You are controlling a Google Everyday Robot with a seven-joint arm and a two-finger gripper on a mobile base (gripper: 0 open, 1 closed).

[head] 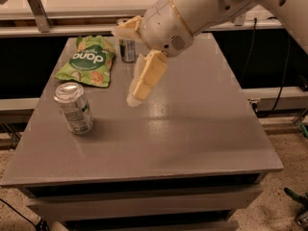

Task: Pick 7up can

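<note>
The 7up can stands upright on the left side of the grey table. It has a shiny silver top and a whitish body with green markings. My gripper hangs over the middle of the table, to the right of the can and farther back, apart from it. It is open and empty. One cream finger points down and left. The other finger sticks out to the left higher up.
A green snack bag lies flat at the back left, behind the 7up can. A taller, slim silver-and-dark can stands next to the bag, partly hidden by my gripper. A black cable hangs off to the right.
</note>
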